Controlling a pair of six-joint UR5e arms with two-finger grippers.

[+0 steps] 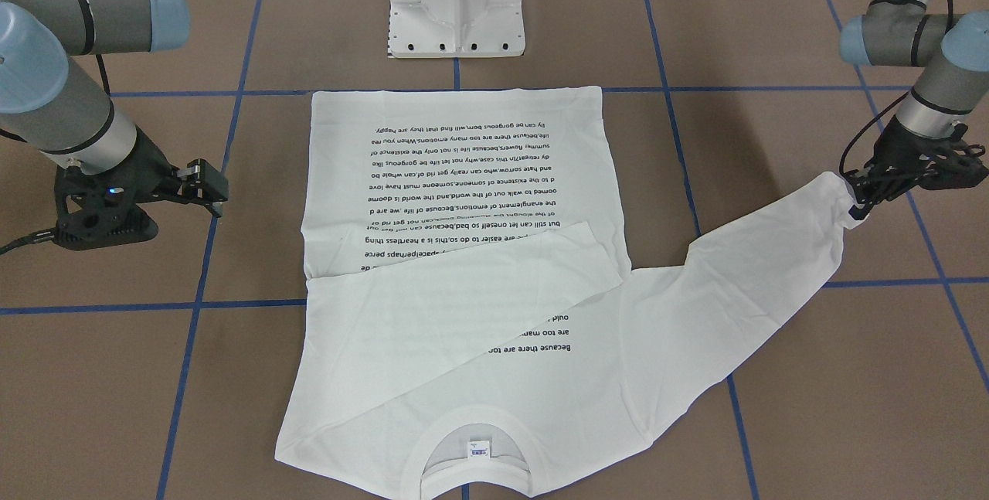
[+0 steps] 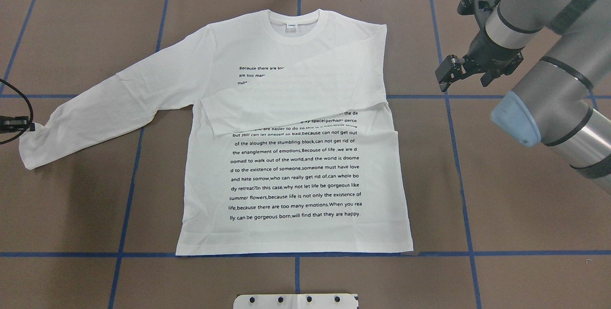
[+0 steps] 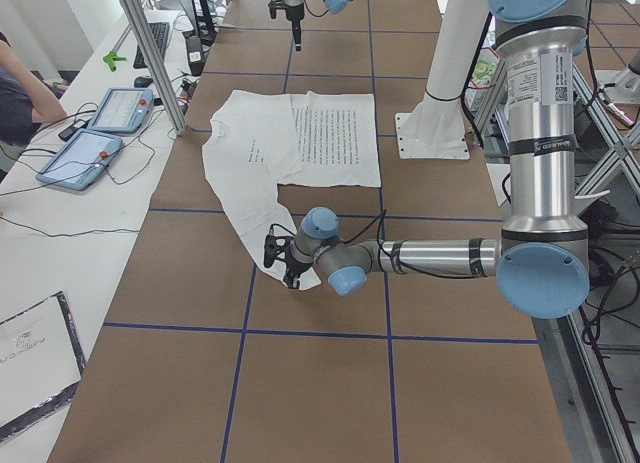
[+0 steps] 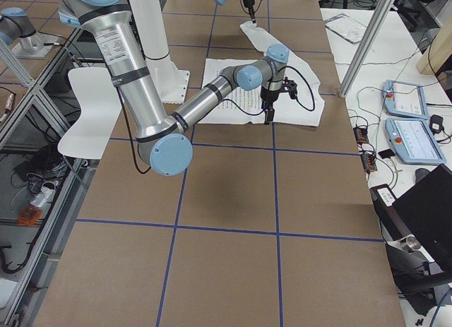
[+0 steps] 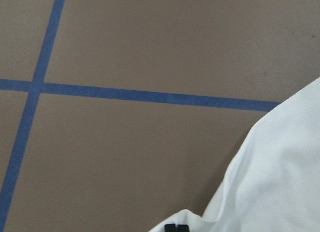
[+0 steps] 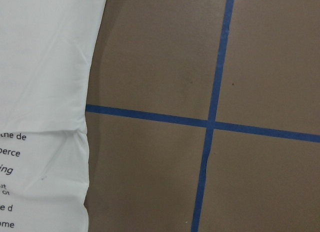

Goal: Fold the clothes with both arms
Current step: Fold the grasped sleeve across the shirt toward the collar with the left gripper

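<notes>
We see the left tool [image 1: 856,205] pinching the T-shirt's [image 1: 463,175] outstretched sleeve cuff [image 1: 830,195]. The right tool [image 2: 464,82] hovers open above the worktop [image 2: 501,194].

I am reading the T-shirt [image 2: 296,170] as matt white cloth, lightly creased — the table [image 2: 501,204] is showing a matt brown, paper-like surface with smooth blue tape [image 2: 525,253].

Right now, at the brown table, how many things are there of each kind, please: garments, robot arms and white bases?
Garments: 1, the white T-shirt
Robot arms: 2, the left arm and the right arm
White bases: 1, the pedestal base
Total: 4
</notes>
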